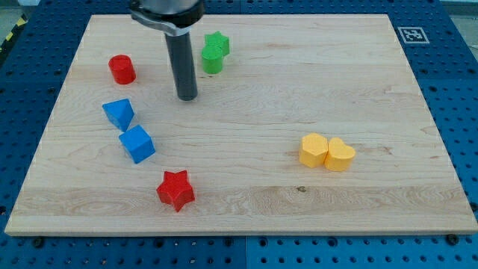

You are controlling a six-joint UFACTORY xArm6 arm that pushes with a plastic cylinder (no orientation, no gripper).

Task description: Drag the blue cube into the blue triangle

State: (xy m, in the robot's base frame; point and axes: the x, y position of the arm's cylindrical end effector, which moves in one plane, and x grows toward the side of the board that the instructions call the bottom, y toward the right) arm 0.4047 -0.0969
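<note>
View from above and in front of a pale wooden tabletop (246,187) resting on a blue perforated base (455,90). The arm carries no jaws, so nothing is opened, closed or held; it ends in a straight dark rod (183,63) that descends from a dark housing at the view's top edge. The rod's tip (187,97) meets the tabletop in the upper left part of the board, touching no block.

The blue cube (137,143) lies to the lower left of the tip, clearly apart from it, with bare wood between them. The blue triangle (119,113) sits just above and slightly to the view's left of the blue cube; the two stand very close together, and whether their near corners touch cannot be told. The triangle lies to the left of the tip and a little below it, nearer to it than the cube is.

A red cylinder (122,69) stands farther up on the view's left, beyond the triangle. A green star (215,52) lies just to the upper right of the rod. A red star (175,190) lies below the blue cube, toward the view's bottom. Two yellow blocks, a yellow rounded block (314,149) and a yellow heart (340,155), sit side by side and touching at the view's right, well apart from the tip. A black-and-white marker (411,33) shows on the blue base just outside the board's upper right corner.
</note>
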